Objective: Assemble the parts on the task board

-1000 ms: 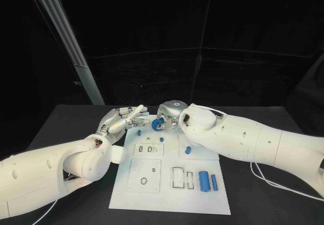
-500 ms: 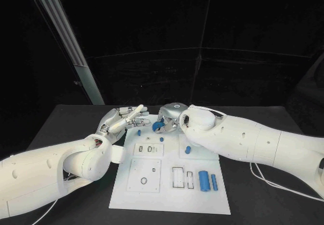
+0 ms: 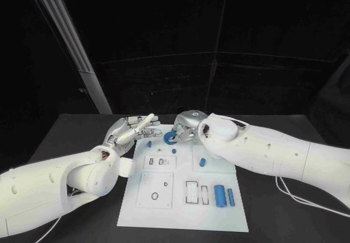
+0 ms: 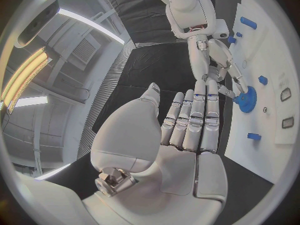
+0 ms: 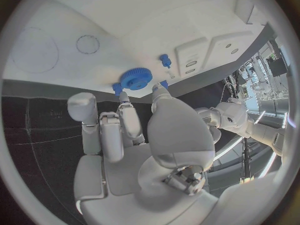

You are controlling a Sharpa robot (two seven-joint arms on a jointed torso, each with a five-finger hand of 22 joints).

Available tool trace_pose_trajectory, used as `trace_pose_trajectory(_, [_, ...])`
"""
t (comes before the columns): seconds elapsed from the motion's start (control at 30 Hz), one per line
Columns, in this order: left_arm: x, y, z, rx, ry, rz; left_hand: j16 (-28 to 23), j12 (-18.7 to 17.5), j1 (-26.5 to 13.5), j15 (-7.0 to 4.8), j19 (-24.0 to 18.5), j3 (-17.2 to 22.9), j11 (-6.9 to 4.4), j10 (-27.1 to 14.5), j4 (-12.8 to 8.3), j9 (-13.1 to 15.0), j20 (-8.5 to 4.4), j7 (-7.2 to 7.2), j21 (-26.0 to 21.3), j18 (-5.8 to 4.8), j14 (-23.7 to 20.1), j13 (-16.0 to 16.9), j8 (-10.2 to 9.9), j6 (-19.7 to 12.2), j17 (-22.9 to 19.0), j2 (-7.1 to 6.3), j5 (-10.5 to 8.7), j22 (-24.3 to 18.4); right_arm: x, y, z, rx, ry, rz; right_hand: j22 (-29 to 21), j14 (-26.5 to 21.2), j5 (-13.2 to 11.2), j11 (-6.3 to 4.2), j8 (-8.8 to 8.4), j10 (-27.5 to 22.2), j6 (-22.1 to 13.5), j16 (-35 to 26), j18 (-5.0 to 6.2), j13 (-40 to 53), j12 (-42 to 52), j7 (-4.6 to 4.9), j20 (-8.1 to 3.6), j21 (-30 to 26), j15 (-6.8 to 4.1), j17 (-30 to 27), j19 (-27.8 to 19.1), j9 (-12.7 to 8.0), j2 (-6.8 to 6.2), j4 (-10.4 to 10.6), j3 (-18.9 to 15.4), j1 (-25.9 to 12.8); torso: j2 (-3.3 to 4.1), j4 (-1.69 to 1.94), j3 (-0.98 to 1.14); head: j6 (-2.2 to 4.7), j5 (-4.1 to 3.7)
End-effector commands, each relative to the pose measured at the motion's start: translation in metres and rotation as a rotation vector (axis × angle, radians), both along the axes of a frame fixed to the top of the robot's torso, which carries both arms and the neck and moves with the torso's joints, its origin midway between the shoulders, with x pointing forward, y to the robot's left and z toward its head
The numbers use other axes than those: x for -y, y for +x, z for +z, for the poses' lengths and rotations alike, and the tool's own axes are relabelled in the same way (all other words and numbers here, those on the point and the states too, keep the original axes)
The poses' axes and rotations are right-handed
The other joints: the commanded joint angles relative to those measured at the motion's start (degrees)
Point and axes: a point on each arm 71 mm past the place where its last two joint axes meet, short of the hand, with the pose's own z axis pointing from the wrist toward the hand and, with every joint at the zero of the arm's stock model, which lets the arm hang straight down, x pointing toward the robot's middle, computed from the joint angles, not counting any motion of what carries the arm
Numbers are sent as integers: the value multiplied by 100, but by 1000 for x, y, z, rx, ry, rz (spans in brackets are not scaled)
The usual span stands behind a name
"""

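- Near on the task board, two blue cylinders lie untouched at the right.
- At the far edge, the right hand pinches the blue gear; it should come down level onto its seat.
- The left hand is spread, holding nothing.
- The right wrist view shows the gear's teeth.
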Motion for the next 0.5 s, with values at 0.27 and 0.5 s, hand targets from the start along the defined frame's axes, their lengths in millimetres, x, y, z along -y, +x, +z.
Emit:
trace_pose_trajectory(0.27, [-5, 0, 2, 8, -1, 1, -35, -34, 55, 15, 30, -18, 4, -41, -39, -5, 4, -11, -40, 76, 39, -7, -34, 33, 11, 14, 9, -9, 64, -14, 20, 19, 346, 25, -220, 479, 199, 2, 8, -64, -3, -91, -3, 21, -100, -8, 17, -107, 30, 1005, -127, 1, 8, -183, -135, 547, -49, -109, 23, 46, 4])
trace_pose_trajectory(0.5, [-7, 0, 2, 11, -1, 5, -45, -30, 59, 13, 35, -24, -4, -14, -47, -1, 3, -19, -45, 77, 46, -1, -34, 53, 15, 24, 9, -15, 126, -25, 20, -56, 386, 36, -166, 492, 227, -24, 14, -71, 57, -79, -15, 21, -114, -29, -1, -87, 8, 1051, -100, 5, 39, -384, -201, 1043, -86, -217, 63, 69, -23])
